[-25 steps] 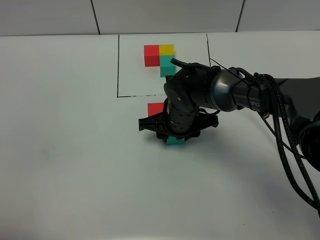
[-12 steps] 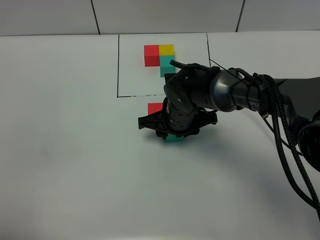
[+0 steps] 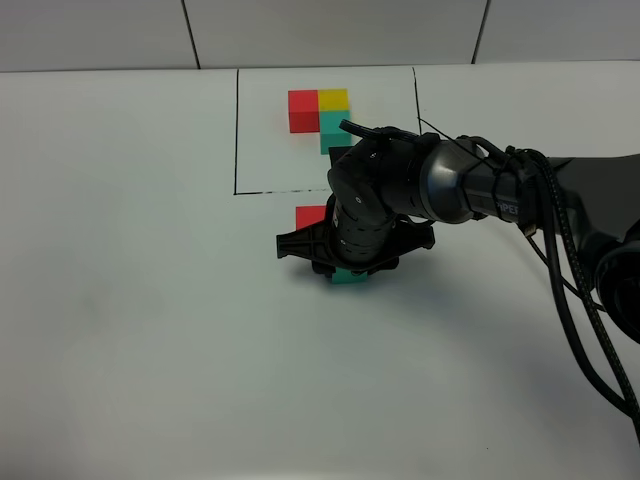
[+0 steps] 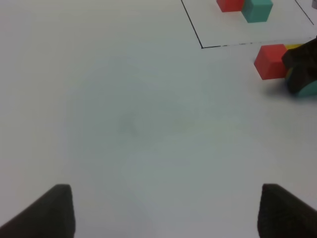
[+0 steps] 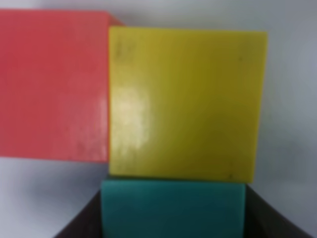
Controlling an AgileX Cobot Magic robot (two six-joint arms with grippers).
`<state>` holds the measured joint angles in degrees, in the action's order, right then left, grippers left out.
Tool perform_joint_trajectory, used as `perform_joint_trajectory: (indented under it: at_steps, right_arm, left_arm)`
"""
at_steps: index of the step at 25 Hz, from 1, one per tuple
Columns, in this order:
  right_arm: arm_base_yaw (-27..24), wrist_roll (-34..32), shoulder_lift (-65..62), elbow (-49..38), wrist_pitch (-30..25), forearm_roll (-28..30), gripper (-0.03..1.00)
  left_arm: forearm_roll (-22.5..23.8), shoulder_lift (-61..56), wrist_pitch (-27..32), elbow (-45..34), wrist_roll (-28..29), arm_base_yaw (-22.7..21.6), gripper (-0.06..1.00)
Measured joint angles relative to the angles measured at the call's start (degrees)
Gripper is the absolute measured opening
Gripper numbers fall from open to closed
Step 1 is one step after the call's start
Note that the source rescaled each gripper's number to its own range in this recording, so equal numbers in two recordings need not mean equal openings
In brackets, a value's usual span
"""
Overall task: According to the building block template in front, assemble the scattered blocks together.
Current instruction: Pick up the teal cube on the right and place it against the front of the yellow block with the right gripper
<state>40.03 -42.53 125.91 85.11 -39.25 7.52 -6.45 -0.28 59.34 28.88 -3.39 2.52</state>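
The tabletop (image 3: 140, 330) is a smooth, matt white surface with no visible grain. The yellow cube (image 5: 185, 101) has a smooth face with a faint sheen, a few tiny dark specks and a soft highlight; the red cube (image 5: 52, 84) beside it looks the same, slightly scuffed. The teal cube (image 5: 173, 206) appears matt, though the close view is blurred. The template cubes (image 3: 320, 115) look equally plain and matt. The right arm's casing (image 3: 440, 185) is black with a mild satin gloss, probably plastic, and its cables (image 3: 575, 300) look rubbery.
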Motion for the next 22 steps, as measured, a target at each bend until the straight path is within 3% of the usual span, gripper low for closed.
perform_joint_trajectory:
  at_steps: [13,16,22]
  right_arm:
    - [0.00,0.46,0.00,0.00,0.00,-0.19,0.03]
    - [0.00,1.33,0.24,0.00,0.62,-0.30,0.20]
    - [0.00,2.79,0.24,0.00,1.78,0.00,0.75]
  left_arm:
    - [0.00,0.00,0.00,0.00,0.00,0.00,0.80]
    - [0.00,0.00,0.00,0.00,0.00,0.00,0.80]
    - [0.00,0.00,0.00,0.00,0.00,0.00,0.80]
